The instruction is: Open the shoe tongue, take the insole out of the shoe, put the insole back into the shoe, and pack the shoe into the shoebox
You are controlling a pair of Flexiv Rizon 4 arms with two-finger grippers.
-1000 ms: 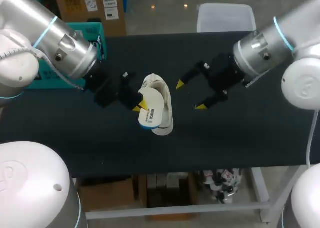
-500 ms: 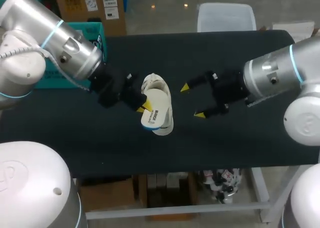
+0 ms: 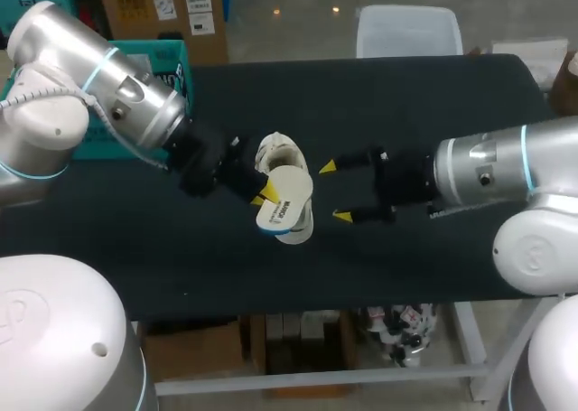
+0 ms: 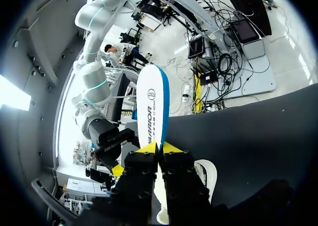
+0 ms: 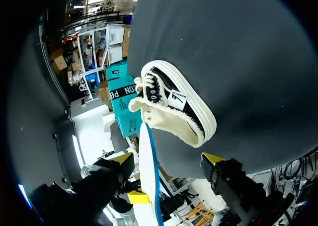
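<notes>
A cream shoe point(image 3: 282, 151) with a fleecy lining lies on the black table point(image 3: 433, 104), also seen ahead of my right gripper as the shoe point(image 5: 175, 104). My left gripper point(image 3: 263, 194) is shut on the middle of one side edge of the white insole point(image 3: 285, 204) with a blue underside and holds it tilted over the shoe. In the left wrist view the insole point(image 4: 151, 106) stands up from the left gripper point(image 4: 160, 147). My right gripper point(image 3: 334, 191) stands open just right of the shoe, touching nothing. In the right wrist view the insole point(image 5: 147, 176) shows edge-on between the right gripper's point(image 5: 168, 159) spread fingers.
A teal shoebox point(image 3: 173, 66) stands at the table's back left, behind my left arm, and shows as the teal box point(image 5: 121, 103) beyond the shoe. Bare black tabletop lies to the right and front of the shoe.
My right gripper has swung down and left, closer to the shoe, and its arm has dropped lower. The left gripper has shifted the insole slightly over the shoe.
</notes>
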